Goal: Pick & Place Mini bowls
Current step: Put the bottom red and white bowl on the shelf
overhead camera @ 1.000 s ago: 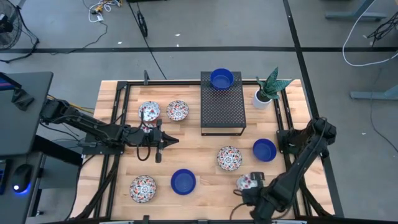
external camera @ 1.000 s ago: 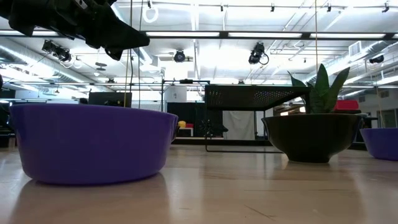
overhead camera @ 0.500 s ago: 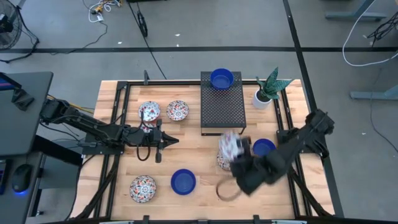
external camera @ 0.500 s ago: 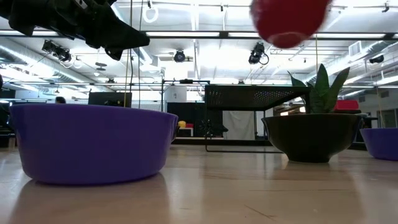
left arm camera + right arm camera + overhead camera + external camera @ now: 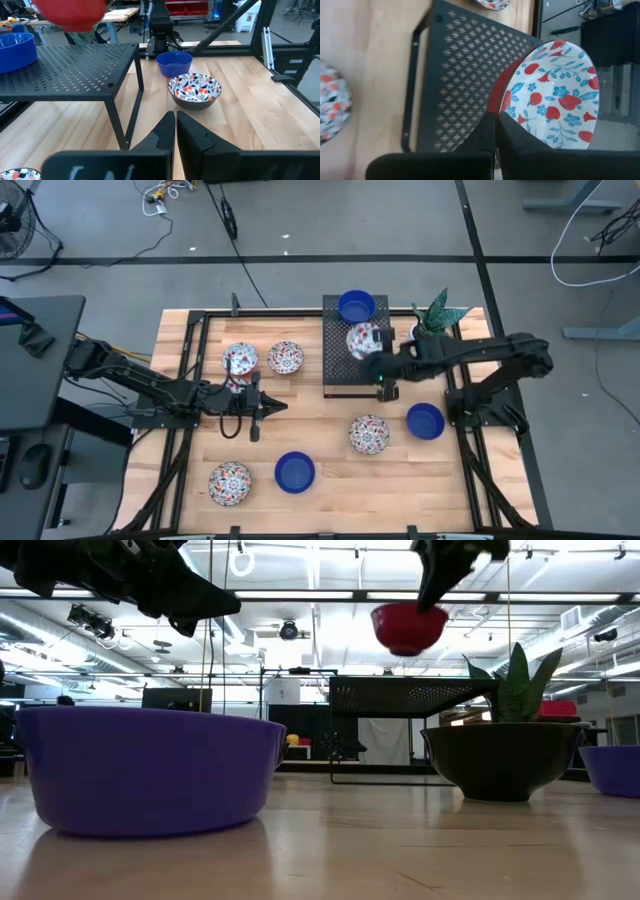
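A wooden table (image 5: 320,490) seen from above holds a black perforated rack (image 5: 357,365) at about twelve o'clock from the table's centre. Mini bowls are scattered around it: one blue bowl (image 5: 356,306) on the rack's far end, three floral bowls (image 5: 262,359) at ten o'clock, a floral bowl (image 5: 368,433) and a blue bowl (image 5: 425,421) at four o'clock, and a floral bowl (image 5: 230,482) and a blue bowl (image 5: 294,471) at seven o'clock. A potted plant (image 5: 433,322) stands at two o'clock, just beside the rack.

The right gripper (image 5: 378,360) reaches over the rack from three o'clock, clenched on the rim of a floral bowl with a red outside (image 5: 550,95), carried in the air above the rack top. The left gripper (image 5: 268,406) hovers at nine o'clock with its fingers pressed together, holding nothing.

The chief risk, as I judge it: the bowl is pinched by one edge only, so it may tilt or slip out if the arm swings or stops sharply. Let go from this height, it could bounce on the metal, roll off the rack, or knock the blue bowl close by. The plant sits near the arm's path and could be brushed.
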Robot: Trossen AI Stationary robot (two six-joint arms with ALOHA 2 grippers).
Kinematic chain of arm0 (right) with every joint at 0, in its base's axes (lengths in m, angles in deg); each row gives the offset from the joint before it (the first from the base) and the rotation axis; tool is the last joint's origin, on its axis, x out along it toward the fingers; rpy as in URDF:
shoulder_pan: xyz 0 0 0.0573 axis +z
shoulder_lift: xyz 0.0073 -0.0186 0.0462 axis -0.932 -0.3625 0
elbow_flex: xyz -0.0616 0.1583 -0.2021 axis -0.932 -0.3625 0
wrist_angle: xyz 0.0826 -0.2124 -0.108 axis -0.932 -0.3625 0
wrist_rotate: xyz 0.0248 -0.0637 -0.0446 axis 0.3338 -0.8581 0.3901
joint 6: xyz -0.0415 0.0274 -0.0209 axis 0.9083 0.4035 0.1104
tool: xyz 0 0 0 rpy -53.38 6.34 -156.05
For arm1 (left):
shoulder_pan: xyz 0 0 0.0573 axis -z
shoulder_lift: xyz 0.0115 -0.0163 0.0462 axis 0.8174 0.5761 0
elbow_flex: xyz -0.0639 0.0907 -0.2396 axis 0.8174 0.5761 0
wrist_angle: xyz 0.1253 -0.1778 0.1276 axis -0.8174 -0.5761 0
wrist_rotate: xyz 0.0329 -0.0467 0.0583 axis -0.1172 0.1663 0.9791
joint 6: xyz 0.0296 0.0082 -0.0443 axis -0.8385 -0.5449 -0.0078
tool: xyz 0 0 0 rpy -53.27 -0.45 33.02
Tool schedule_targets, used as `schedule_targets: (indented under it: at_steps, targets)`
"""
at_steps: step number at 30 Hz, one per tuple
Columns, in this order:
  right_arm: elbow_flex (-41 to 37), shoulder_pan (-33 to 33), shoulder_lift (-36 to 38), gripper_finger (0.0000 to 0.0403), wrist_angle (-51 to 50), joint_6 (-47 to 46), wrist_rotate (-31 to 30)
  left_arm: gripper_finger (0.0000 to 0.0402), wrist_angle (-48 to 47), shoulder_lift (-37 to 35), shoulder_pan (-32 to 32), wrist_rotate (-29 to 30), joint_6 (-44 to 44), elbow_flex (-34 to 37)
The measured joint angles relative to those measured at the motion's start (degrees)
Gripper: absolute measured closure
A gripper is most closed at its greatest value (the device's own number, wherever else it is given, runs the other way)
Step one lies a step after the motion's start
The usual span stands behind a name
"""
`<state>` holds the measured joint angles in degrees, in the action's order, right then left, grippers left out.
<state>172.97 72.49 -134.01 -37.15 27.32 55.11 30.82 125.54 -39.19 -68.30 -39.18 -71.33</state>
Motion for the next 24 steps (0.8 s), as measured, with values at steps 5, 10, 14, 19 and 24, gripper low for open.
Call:
schedule_targets:
  at_steps: [5, 10, 14, 19, 24]
  targets:
    - [-5.5, -3.0, 2.0, 0.0403, 3.4, 2.5, 3.6, 0.0383, 0.0, 0.0, 0.0, 0.0, 0.1, 0.0]
    - [-9.8, -3.8, 2.0, 0.0403, 3.1, 5.0, 3.6, 0.0383, 0.0, 0.0, 0.0, 0.0, 0.4, 0.0]
    - [-11.4, -3.7, 2.0, 0.0403, 3.3, 4.7, 3.3, 0.0383, 0.0, 0.0, 0.0, 0.0, 0.5, 0.0]
    - [-11.6, -3.7, 2.0, 0.04, 3.4, 5.9, 3.1, 0.0383, 0.0, 0.0, 0.0, 0.0, 0.6, 0.0]
    - [-11.7, -4.2, 2.0, 0.0387, 3.3, 6.5, 0.8, 0.0383, 0.0, 0.0, 0.0, 0.0, 1.3, 0.0]
